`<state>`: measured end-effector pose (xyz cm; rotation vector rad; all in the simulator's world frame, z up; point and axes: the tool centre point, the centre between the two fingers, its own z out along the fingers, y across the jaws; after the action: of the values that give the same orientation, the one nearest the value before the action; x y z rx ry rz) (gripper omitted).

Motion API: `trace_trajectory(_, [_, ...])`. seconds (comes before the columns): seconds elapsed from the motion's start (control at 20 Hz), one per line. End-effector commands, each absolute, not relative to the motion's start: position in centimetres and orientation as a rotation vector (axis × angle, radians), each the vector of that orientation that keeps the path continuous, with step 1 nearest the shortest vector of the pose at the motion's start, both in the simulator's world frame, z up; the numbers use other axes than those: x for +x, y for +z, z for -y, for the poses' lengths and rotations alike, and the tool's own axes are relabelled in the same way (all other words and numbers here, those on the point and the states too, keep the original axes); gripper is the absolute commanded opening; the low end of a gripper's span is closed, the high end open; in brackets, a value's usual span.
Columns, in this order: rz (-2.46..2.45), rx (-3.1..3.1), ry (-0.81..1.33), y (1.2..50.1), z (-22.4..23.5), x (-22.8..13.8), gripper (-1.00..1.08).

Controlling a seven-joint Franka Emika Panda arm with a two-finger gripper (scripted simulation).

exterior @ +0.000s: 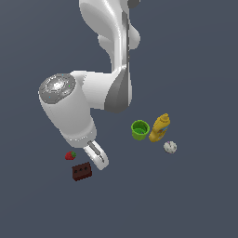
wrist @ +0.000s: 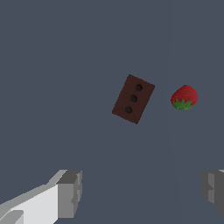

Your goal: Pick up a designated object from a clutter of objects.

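The dark reddish-brown block [exterior: 82,171] with three round holes lies on the grey floor at the exterior view's lower left. It also shows in the wrist view [wrist: 133,99], holes facing the camera. A small red strawberry [exterior: 70,155] lies close beside it, also in the wrist view [wrist: 184,97]. My gripper [exterior: 98,158] hangs just to the exterior view's right of the block and above it. In the wrist view the gripper [wrist: 142,192] is open and empty, its fingers [wrist: 70,193] wide apart, with the block beyond them.
A green cup [exterior: 140,129], a yellow mustard bottle [exterior: 160,128] and a white ball [exterior: 170,147] stand together at the exterior view's right, well apart from the block. The white arm [exterior: 88,97] reaches down over the middle.
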<state>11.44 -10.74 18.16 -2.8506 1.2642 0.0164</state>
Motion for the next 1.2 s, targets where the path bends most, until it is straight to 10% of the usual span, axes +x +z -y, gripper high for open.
trace_trajectory(0.0, [-1.39,-2.795,0.015,16.2,11.9,12.3,1.0])
trace_trajectory(1.15, [-1.854,-2.536,0.002,7.6,16.7,14.7,1.0])
